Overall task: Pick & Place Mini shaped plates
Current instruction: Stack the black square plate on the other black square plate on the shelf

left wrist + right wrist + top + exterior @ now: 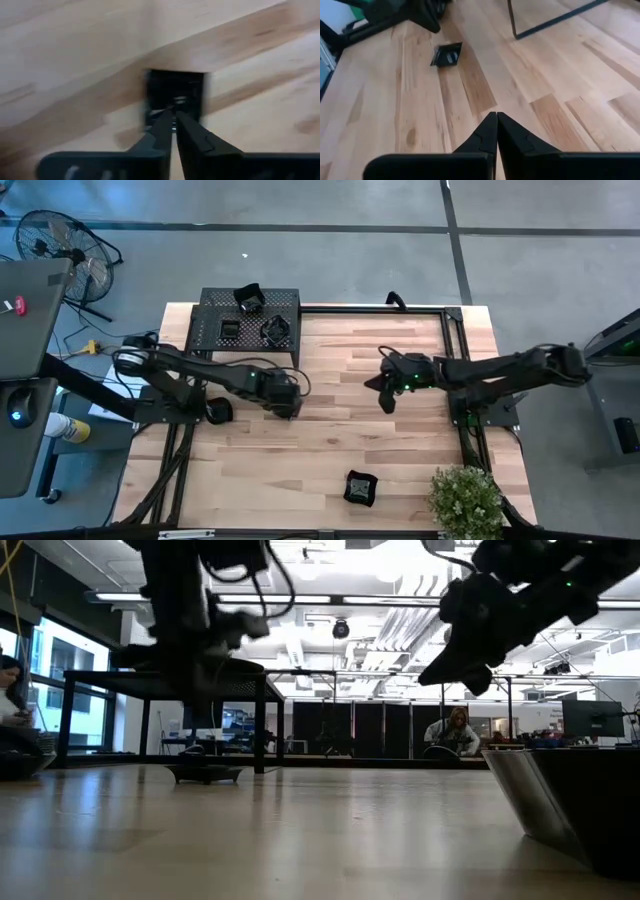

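Observation:
A square black mini plate (175, 85) lies flat on the wooden table under my left gripper (174, 112). It also shows in the right wrist view (446, 54) and the low view (205, 775). The left gripper (287, 402) points down over it with its fingers shut. Another plate (360, 488) sits near the table's near edge. Three more (248, 297) (229, 330) (275, 330) rest on the black perforated rack (215, 305). My right gripper (496, 116) hangs shut above mid-table (386, 402), touching nothing. My left gripper comes from above, and its shut fingertips (165, 122) stand over the near half of the square plate (160, 107), not at either side rim. I cannot tell whether they touch it. The plate lies flat on the table.
The rack stands at the table's far left corner. A black frame (455, 360) runs along the far and right edges. A potted plant (465, 495) sits at the near right corner. Bare wood (330, 440) lies between the two grippers and the near plate.

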